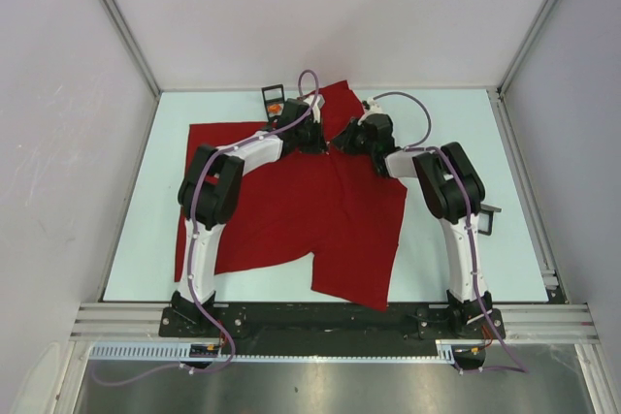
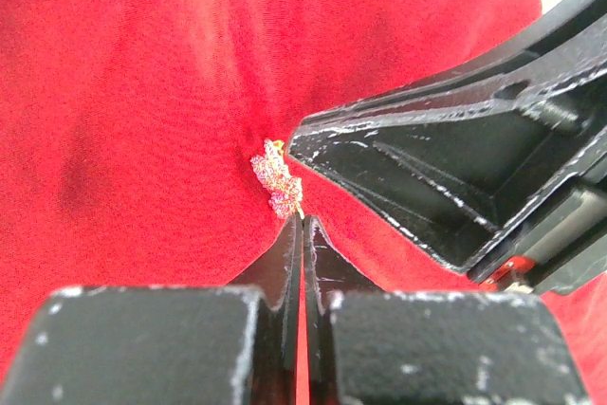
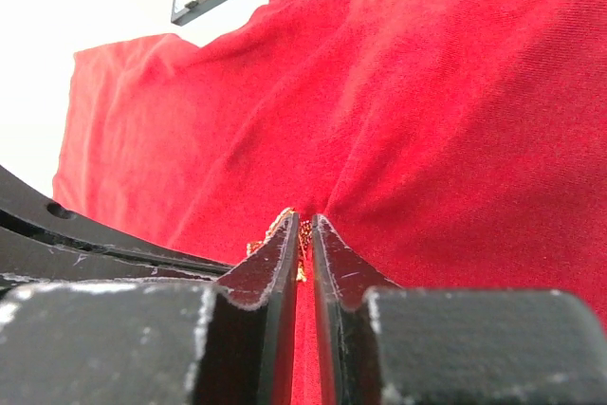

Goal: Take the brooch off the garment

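Right wrist: a small black square tray [image 3: 204, 4] holding gold bits lies beyond the red cloth T-shirt [image 3: 455, 111]. The left pincer [image 2: 302, 225] is clenched. The right pincer [image 3: 303, 227] nips the glittery pink-gold brooch [image 2: 277, 182].

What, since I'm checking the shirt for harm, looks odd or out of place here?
The garment lies askew and creased on the table, its cloth puckered up around the brooch. No tear shows.

The right gripper's [image 3: 303, 225] fingers stand narrowly parted, bits of the gold brooch [image 3: 284, 223] at their tips, red garment [image 3: 427, 111] puckered just beyond.
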{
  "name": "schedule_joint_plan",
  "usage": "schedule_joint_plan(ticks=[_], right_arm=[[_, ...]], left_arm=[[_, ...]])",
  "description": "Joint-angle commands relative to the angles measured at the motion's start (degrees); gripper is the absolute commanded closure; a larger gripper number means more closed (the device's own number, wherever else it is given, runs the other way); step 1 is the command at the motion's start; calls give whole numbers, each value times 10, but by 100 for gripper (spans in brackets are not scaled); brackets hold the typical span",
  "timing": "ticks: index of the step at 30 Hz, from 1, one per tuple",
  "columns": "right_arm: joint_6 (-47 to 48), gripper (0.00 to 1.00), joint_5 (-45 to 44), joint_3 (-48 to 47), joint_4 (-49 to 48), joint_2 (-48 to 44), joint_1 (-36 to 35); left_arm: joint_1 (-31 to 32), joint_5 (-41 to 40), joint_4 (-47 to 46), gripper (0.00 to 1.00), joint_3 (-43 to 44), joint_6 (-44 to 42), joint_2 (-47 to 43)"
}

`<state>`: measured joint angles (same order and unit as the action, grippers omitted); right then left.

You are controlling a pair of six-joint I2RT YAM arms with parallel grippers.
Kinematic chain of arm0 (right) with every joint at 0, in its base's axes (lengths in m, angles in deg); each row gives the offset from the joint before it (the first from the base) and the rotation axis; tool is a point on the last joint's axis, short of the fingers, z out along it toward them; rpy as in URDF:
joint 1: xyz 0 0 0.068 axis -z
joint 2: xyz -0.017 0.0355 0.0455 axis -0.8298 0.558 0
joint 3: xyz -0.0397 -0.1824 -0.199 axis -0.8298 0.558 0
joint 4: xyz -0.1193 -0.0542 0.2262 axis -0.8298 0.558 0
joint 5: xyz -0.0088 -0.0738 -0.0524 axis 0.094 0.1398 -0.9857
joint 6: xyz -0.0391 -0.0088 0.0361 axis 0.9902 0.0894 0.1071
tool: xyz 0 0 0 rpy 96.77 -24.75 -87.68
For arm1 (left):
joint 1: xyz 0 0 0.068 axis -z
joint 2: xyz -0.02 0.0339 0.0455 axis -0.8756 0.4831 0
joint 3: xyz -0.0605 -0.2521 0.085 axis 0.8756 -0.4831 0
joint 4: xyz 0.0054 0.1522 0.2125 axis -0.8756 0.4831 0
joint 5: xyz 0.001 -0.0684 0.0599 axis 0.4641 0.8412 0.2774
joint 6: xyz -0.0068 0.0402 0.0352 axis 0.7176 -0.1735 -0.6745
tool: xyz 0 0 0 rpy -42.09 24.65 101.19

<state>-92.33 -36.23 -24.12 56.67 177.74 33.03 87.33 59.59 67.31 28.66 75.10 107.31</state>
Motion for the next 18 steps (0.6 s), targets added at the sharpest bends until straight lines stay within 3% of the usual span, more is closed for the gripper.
schedule_joint_plan(ticks=[1, 4, 9, 18], right_arm=[[-28, 84, 27, 8, -48, 5, 9], [-23, 84, 5, 7, -31, 4, 8], [-28, 97, -9, -8, -2, 12, 7], [-24, 98, 9, -28, 11, 26, -1]], left_arm=[[-8, -19, 30, 100, -11, 1, -7], [-8, -16, 30, 100, -11, 1, -6], [-8, -14, 28, 100, -9, 1, -7], [-8, -12, 28, 100, -10, 2, -6]])
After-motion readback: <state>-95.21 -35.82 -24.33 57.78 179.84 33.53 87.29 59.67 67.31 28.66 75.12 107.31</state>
